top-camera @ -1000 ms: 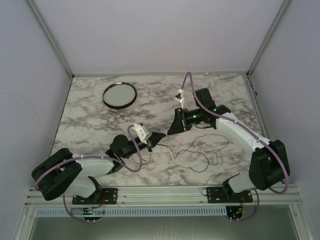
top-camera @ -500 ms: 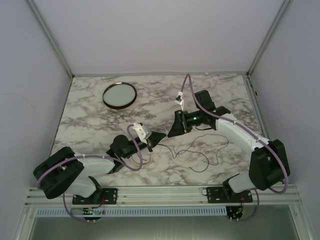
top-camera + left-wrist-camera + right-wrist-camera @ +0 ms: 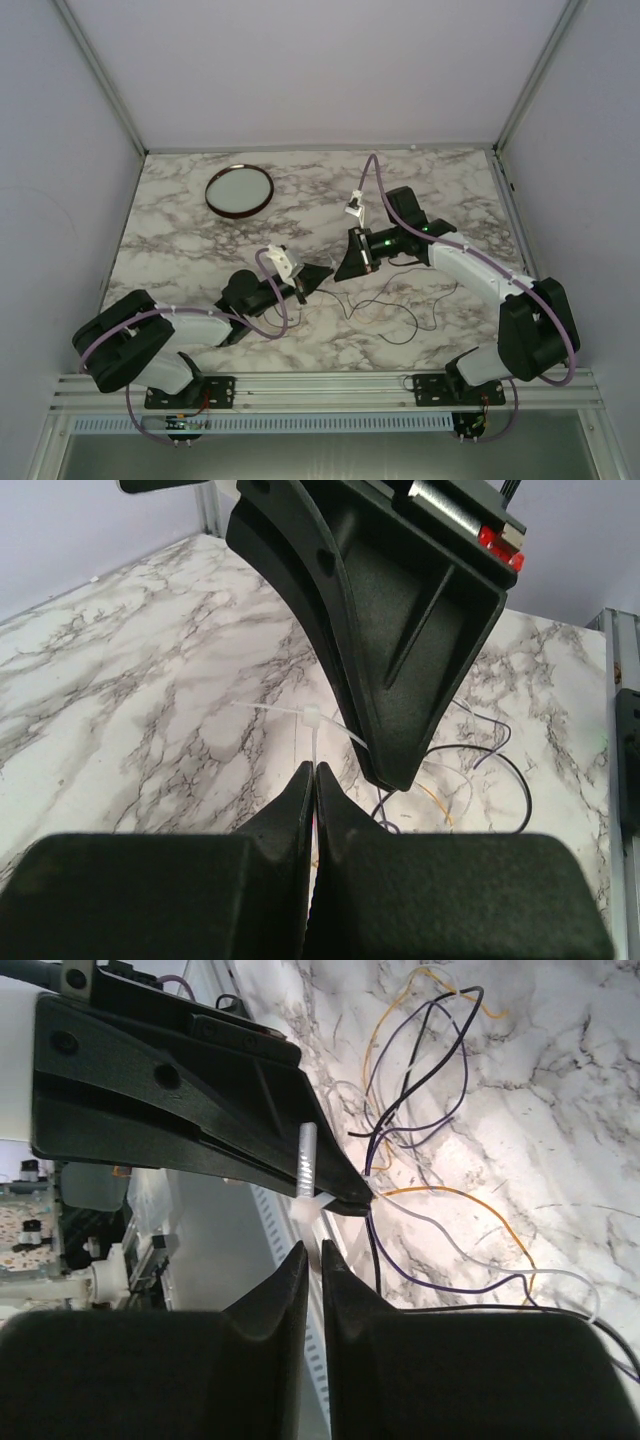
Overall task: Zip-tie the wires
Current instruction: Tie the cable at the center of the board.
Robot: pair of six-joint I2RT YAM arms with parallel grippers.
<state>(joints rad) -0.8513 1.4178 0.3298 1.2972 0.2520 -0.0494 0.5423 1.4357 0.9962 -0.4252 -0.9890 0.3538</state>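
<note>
Watching the spot right of the dish (image 3: pixel 238 190), toward the near edge, I see both grippers meet tip to tip. The left gripper (image 3: pixel 313 770) is clamped on the zip tie (image 3: pixel 312 720). The right gripper (image 3: pixel 313 1250) pinches its other end, jaws almost together. The wires (image 3: pixel 369 1165) lie on the table below and loop farther right.

Soft even light; left claw (image 3: pixel 313 770) perhaps blurred.
</note>
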